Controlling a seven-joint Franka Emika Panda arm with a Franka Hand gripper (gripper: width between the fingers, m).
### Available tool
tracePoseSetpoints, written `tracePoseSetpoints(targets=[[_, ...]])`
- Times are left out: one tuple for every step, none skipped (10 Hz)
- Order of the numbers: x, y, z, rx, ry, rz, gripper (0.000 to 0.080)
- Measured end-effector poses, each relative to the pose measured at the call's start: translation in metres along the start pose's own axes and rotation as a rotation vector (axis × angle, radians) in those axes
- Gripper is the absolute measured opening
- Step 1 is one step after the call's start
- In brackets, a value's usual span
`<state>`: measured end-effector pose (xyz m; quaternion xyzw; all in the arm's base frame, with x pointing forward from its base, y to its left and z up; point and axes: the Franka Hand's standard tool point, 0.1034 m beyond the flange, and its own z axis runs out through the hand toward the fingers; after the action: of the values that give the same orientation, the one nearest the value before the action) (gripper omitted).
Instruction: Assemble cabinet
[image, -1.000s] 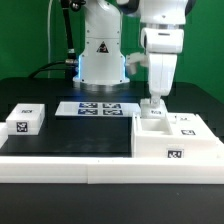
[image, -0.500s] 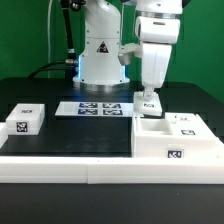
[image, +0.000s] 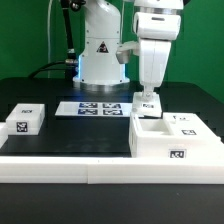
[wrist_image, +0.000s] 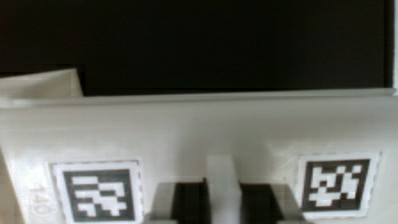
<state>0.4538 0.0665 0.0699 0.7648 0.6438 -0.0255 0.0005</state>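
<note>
The cabinet (image: 175, 142), a white open-topped box with a tag on its front, stands at the exterior view's right by the front rail. My gripper (image: 148, 96) hangs just above its far left corner, shut on a small white tagged panel (image: 147, 104) that is held against the box. In the wrist view the panel (wrist_image: 214, 125) fills the lower half. It shows two tags, one on each side of my dark fingers (wrist_image: 178, 203). The gripper (wrist_image: 221, 205) pinches a thin white ridge of the panel.
A small white tagged block (image: 27, 120) lies at the exterior view's left. The marker board (image: 98, 107) lies in front of the robot base (image: 100, 55). A long white rail (image: 70, 165) runs along the front.
My gripper has risen and shifted towards the exterior view's left, carrying the tagged panel with it. The cabinet has turned slightly; the other pieces have not moved.
</note>
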Motion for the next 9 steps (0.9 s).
tracePoseSetpoints(targets=[[0.0005,0.0017,-0.0007,-0.003,0.001,0.0,0.0068],[0.0012,0.0029,-0.0004,-0.003,0.002,0.0,0.0068],[0.0012,0.0024,0.0008,-0.001,0.002,0.0,0.0068],[0.0011,0.0024,0.0008,-0.001,0.002,0.0,0.0068],[0.0011,0.0024,0.0009,-0.001,0.002,0.0,0.0068],[0.0011,0.0023,0.0009,-0.001,0.002,0.0,0.0068],[0.001,0.0023,0.0009,-0.001,0.001,-0.001,0.0068],[0.0011,0.0019,0.0013,-0.001,0.001,-0.002,0.0068],[0.0013,0.0005,0.0022,0.0,0.001,0.002,0.0068]])
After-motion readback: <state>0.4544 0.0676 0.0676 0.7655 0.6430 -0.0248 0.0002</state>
